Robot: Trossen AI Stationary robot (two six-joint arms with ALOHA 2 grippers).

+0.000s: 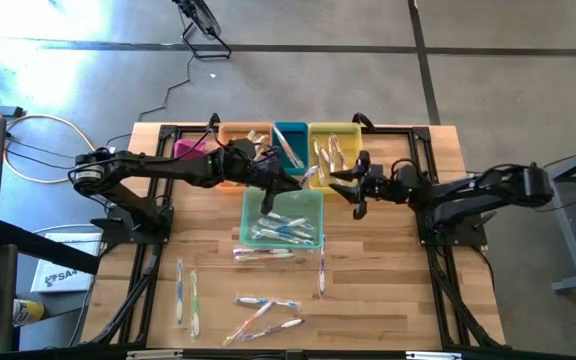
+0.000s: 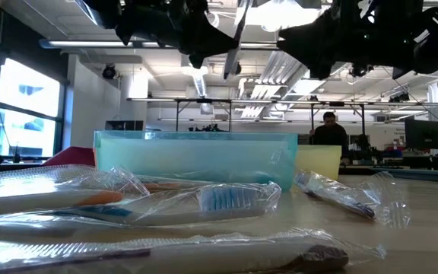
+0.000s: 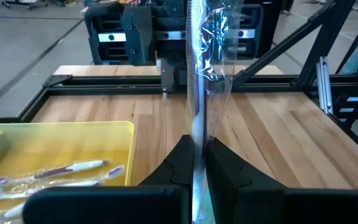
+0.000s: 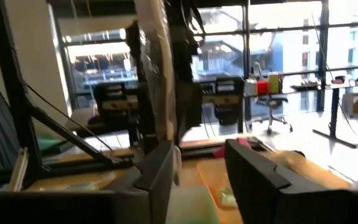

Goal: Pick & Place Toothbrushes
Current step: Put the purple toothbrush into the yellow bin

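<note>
Left pincer [image 3: 197, 163]: clamped on wrapped toothbrush [image 3: 199, 74], upright, above green bin [image 1: 282, 218]. Right pincer [image 4: 201, 165]: fingers apart, close beside it. Loose toothbrushes [image 1: 266, 312] on table [image 1: 388, 290].

"SA4" on a floor sheet [image 1: 56, 276].

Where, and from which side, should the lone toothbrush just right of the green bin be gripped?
Probably mid-handle, from straight above. The lone toothbrush lies flat on the table, clear of others, so fingers can close across its thin width. The right gripper is open and nearer; the left gripper holds a wrapped toothbrush.
</note>
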